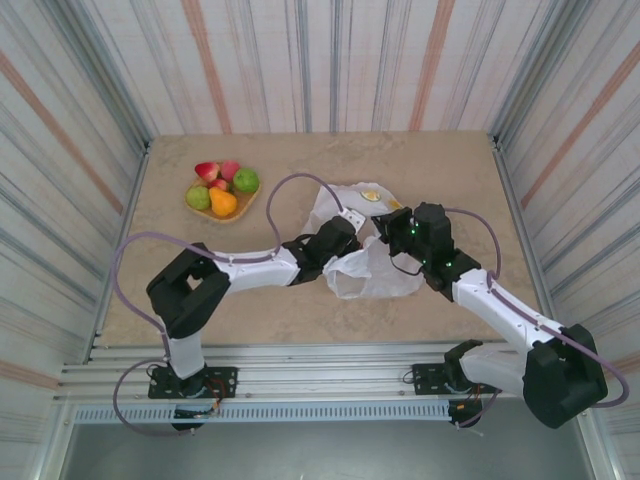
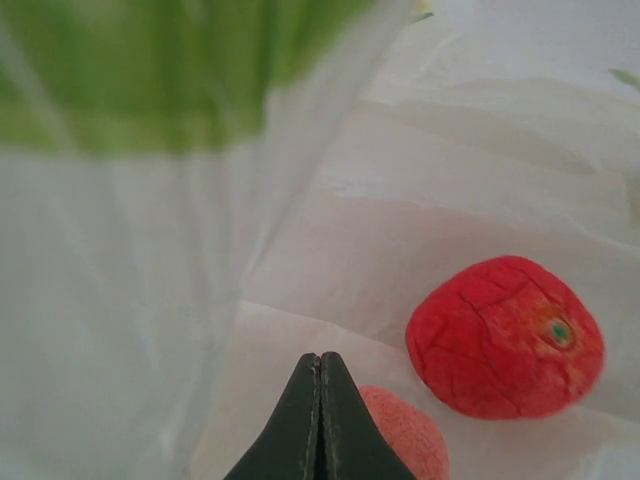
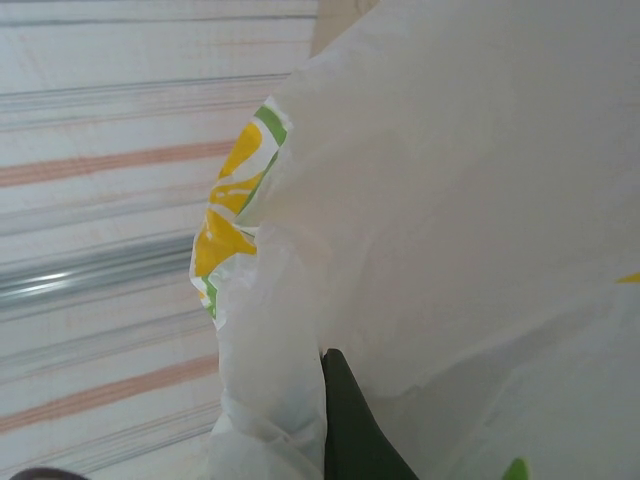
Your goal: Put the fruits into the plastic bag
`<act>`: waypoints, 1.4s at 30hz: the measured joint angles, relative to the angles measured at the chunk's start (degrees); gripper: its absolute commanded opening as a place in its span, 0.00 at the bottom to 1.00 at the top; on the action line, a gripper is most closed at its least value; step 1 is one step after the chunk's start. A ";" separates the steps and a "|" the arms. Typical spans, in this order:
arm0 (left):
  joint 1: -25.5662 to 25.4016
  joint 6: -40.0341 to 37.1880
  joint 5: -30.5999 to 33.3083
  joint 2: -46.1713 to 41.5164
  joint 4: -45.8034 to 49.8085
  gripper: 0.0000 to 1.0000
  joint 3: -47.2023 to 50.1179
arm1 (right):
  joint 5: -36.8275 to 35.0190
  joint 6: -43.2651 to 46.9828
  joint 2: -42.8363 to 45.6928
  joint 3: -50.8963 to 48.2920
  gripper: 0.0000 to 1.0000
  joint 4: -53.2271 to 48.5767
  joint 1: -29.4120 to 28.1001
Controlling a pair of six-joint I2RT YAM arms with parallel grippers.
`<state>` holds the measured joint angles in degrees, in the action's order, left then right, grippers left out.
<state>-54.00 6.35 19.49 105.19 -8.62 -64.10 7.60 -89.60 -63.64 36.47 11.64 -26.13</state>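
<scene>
1. My left gripper (image 2: 320,360) was shut tight, its two dark fingers (image 2: 298,425) pressed flat together with nothing caught between them.
2. It sat inside the plastic bag (image 2: 420,190), with white film on every side and a blurred green patch of the bag above it.
3. A pink fruit (image 2: 412,438) lay on the bag's floor just right of those fingers. I could not tell whether it touched them.
4. A red fruit (image 2: 505,335), its skin cracked and marked with a small green spot, also lay in the bag, near the pink one and further right.
5. My right gripper (image 3: 335,372) was closed too. One dark finger showed, with the bag's plastic bunched against it and the rim held up, a yellow and green print on the fold.
6. Seen from above, the two grippers were over the middle of the bag, mine on the left reaching into its mouth.
7. The other fruits (image 1: 222,187) sat in a tan tray (image 1: 243,207), well apart from the bag, to its left and further back on the table (image 1: 450,170).
</scene>
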 measured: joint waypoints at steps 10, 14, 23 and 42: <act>0.00 6.54 -4.04 -3.02 -2.32 0.44 1.25 | 0.61 0.00 1.07 -2.29 0.00 -0.11 2.95; 0.07 7.26 -6.67 -8.63 -1.51 0.49 3.43 | 1.20 0.02 1.09 -2.56 0.00 -0.09 3.41; 3.91 9.55 -21.09 -23.26 2.91 0.59 4.83 | 1.64 0.26 1.14 -2.97 0.00 -0.26 4.44; 18.62 25.24 -32.13 -35.43 8.39 0.73 28.65 | 2.51 1.57 1.99 -3.50 0.00 -1.36 5.27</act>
<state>-35.38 31.59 -12.64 69.76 -0.23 -35.44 10.11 -88.03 -61.65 32.97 10.28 -20.86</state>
